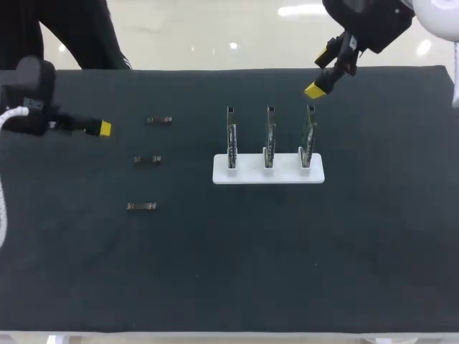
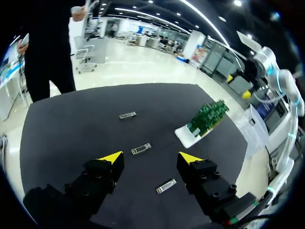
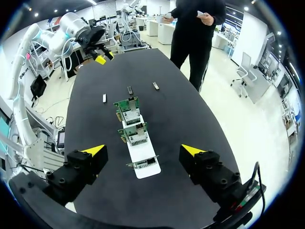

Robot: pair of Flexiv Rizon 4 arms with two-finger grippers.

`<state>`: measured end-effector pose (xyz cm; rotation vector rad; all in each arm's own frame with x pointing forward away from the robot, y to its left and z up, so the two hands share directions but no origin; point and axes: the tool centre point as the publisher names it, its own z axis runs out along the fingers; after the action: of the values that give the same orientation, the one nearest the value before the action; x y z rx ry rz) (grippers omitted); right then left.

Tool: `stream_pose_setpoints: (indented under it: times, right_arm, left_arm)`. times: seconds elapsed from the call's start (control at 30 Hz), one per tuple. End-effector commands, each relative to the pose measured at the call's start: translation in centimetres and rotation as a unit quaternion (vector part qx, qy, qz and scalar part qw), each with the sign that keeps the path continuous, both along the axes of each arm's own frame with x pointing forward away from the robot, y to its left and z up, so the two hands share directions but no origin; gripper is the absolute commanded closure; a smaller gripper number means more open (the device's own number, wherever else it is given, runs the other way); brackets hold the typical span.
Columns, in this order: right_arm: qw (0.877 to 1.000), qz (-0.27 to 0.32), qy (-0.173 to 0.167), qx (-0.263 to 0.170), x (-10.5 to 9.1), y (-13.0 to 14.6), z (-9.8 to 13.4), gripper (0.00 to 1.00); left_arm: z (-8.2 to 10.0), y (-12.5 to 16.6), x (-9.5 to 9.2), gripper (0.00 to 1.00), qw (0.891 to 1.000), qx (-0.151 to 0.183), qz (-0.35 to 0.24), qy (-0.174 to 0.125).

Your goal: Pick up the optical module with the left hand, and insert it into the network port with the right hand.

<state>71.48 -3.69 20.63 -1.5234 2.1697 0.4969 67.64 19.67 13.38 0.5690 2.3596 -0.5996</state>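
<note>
My left gripper (image 1: 105, 129), fingers spread and empty, is the nearer one to the optical module (image 1: 159, 120), which lies flat on the table just ahead, long axis across my reach (right gripper (image 1: 315, 90), likewise released, hangs over the network port cards (image 1: 269, 136)).

The left arm (image 1: 32, 100) comes in from the left side. The left gripper (image 1: 105, 129) points sideways toward the middle, its fingers spread wide. The right arm (image 1: 366, 25) comes in from the far right corner. The right gripper (image 1: 315, 90) is angled downward, its fingers also wide apart and holding nothing.
</note>
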Motion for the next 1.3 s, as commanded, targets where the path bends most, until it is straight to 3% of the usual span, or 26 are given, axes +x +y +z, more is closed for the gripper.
stream_pose_setpoints:
  times: [0.03,0.17,0.33,0.67,0.73,0.8,1.3]
  right_arm:
    - [1.0,-0.002,-0.001,-0.001,-0.1,0.0,0.0,0.0]
    - [1.0,-0.002,-0.001,-0.001,-0.1,0.0,0.0,0.0]
    - [1.0,-0.002,-0.001,-0.001,-0.1,0.0,0.0,0.0]
    - [1.0,-0.002,-0.001,-0.001,-0.1,0.0,0.0,0.0]
    - [1.0,-0.002,-0.001,-0.001,-0.1,0.0,0.0,0.0]
    - [1.0,-0.002,-0.001,-0.001,-0.1,0.0,0.0,0.0]
    - [1.0,-0.002,-0.001,-0.001,-0.1,0.0,0.0,0.0]
  left_arm:
    - [0.1,1.1,-1.6,0.0,0.974,-0.03,-0.219,-0.056]
    - [0.6,0.8,-1.7,0.0,0.947,0.01,-0.313,-0.078]
    - [0.7,0.6,-0.9,0.0,0.909,0.094,-0.393,-0.098]
    - [0.8,0.5,0.8,0.0,0.867,0.229,-0.436,-0.075]
    - [1.0,0.5,0.9,0.0,0.869,0.249,-0.422,-0.071]
    - [1.1,0.2,0.6,0.0,0.886,0.242,-0.39,-0.068]
    - [1.1,0.2,0.6,0.0,0.886,0.242,-0.39,-0.068]
